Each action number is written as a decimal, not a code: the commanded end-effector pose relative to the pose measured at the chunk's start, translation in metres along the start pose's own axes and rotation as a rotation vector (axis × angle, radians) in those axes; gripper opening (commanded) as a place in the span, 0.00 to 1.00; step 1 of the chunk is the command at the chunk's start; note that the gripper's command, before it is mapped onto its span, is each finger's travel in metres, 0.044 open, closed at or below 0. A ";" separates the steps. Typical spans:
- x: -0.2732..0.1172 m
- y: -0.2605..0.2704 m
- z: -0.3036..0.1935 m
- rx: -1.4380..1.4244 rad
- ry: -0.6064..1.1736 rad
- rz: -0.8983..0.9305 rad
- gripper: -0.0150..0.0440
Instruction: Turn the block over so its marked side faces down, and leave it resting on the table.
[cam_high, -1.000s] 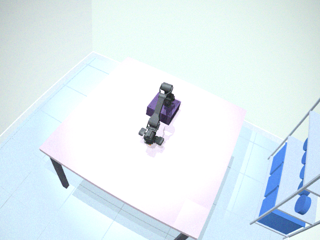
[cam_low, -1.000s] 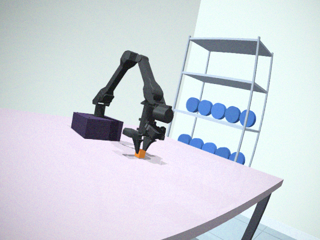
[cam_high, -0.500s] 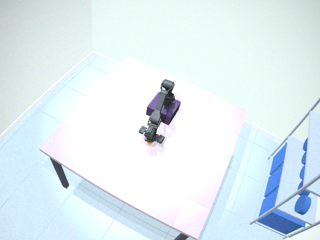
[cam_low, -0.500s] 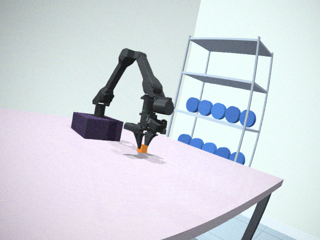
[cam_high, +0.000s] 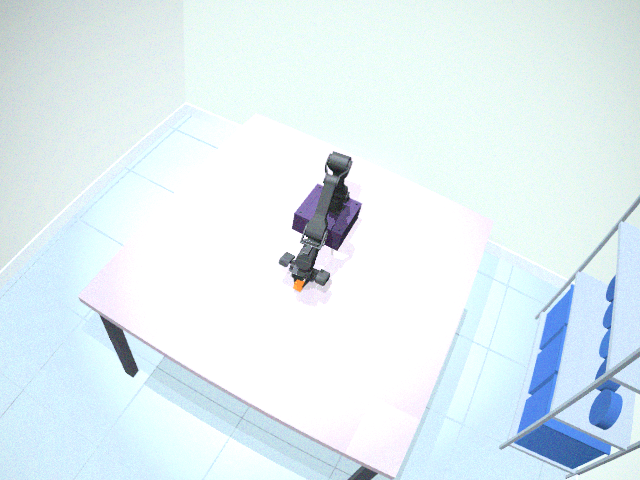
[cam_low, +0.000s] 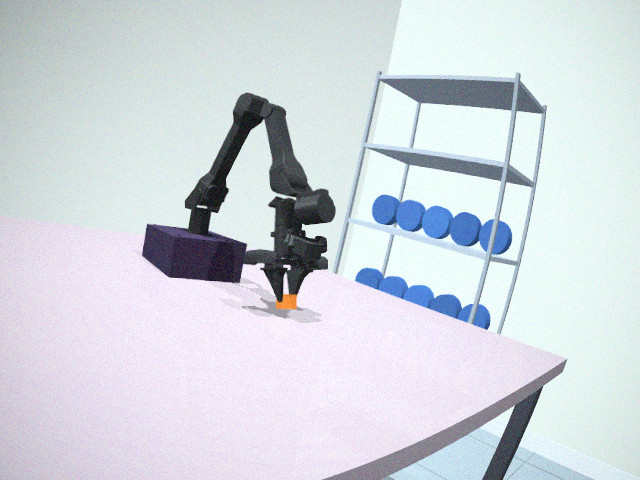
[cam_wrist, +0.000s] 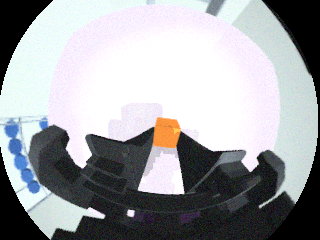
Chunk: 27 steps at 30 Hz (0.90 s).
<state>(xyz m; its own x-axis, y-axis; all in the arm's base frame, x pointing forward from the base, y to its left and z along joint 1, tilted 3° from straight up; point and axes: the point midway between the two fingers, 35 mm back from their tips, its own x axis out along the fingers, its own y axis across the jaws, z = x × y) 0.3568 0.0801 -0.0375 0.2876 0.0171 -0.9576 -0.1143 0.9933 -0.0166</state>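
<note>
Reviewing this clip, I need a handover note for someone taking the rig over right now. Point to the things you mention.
Gripper (cam_high: 298, 283) (cam_low: 287, 298) (cam_wrist: 166, 131): shut on the orange block, pointing down.
Block (cam_high: 298, 285) (cam_low: 286, 302) (cam_wrist: 166, 134): between the fingertips, low over the table (cam_high: 206, 310) (cam_low: 206, 372) (cam_wrist: 165, 60); whether it touches the top cannot be told. A small yellowish patch shows near one edge in the wrist view; it may be part of the mark.
Done: block gripped.
Left: finish the turn so the marked side faces down, rest the block on the table, let go. How far it is turned is unclear.
</note>
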 end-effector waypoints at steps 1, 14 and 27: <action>-0.001 0.000 -0.001 -0.004 -0.058 -0.004 0.25; -0.006 -0.001 -0.006 0.000 -0.222 -0.002 0.25; 0.020 0.001 -0.003 -0.005 -0.384 -0.002 0.25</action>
<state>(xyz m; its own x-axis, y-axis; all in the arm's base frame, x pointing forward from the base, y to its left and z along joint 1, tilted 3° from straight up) 0.3589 0.0812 -0.0536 0.5941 0.0577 -0.8023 -0.1140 0.9934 -0.0130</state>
